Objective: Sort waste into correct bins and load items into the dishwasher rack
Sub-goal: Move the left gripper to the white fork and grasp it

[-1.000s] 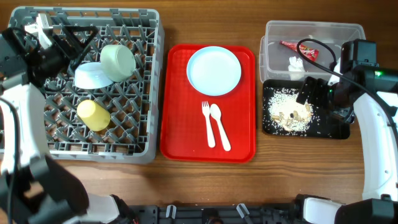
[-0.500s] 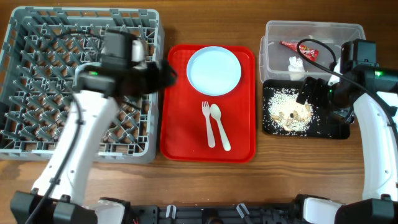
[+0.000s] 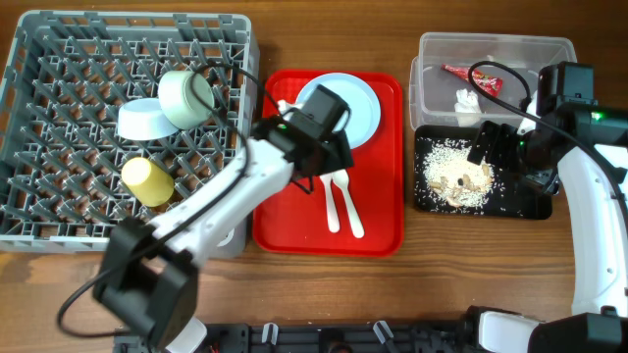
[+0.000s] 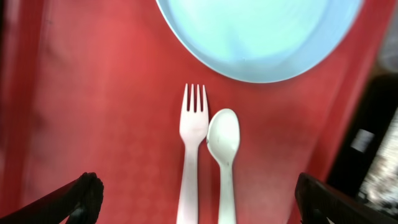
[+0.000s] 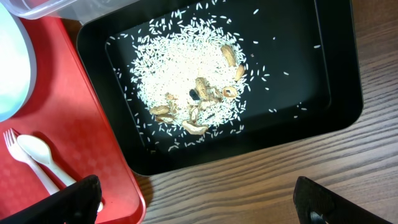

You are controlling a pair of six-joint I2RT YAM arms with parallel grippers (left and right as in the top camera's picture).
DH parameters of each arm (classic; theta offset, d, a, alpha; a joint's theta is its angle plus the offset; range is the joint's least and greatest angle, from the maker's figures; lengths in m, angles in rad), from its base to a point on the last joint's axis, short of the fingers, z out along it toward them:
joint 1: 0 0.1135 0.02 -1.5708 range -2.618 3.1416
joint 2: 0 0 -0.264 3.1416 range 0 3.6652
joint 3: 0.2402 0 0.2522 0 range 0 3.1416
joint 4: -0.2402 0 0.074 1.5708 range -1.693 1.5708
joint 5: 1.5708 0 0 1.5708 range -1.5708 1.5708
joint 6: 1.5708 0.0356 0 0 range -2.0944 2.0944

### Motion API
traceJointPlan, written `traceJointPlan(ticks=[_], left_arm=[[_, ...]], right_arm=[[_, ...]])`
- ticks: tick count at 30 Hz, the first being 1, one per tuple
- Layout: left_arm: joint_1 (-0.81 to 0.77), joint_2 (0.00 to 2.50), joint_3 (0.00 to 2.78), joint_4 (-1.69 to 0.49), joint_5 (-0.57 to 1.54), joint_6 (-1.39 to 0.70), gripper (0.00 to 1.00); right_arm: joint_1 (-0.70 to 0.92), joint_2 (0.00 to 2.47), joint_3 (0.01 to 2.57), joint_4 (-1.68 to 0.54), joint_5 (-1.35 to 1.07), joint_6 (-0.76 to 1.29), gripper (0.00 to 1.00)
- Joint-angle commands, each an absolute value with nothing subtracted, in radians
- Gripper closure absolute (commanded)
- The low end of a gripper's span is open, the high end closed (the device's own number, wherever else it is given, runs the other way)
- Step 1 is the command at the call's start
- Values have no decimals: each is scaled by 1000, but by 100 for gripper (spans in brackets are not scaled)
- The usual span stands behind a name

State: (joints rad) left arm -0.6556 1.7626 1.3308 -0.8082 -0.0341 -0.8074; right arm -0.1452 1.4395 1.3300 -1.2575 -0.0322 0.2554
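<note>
While I watch from above, the dishwasher rack [image 3: 59,211] at far left holds two bowls [image 3: 186,98] and the yellow cup [image 3: 147,181]. My left end effector [image 4: 199,202] hangs over the red tray [image 3: 378,221], spread wide and empty (fork [image 4: 193,134] and spoon [image 4: 223,140] lie side by side below the plate [image 4: 261,31]). Further right, the clear tub [image 3: 496,44] contains the red wrapper [image 3: 471,75] and white scrap [image 3: 467,100]. Rice [image 5: 180,68] covers the black tray [image 5: 323,81]. The right end effector [image 5: 199,202] hovers by that tray, fingers apart, gripping nothing.
</note>
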Motion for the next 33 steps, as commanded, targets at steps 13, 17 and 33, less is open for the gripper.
traceJointPlan(ticks=[13,17,33], left_arm=[[-666,1991,1328,-813,-113,-880,5],[-665,1994,1328,-834,-113,-879,15],[-665,1994,1327,-769,-114,-879,33]], right_arm=[[-146,1428,1328,-1258,-27,236,0],[-146,1428,1328,-1258,-27,236,0],[-146,1428,1328,-1258,-27,236,0]])
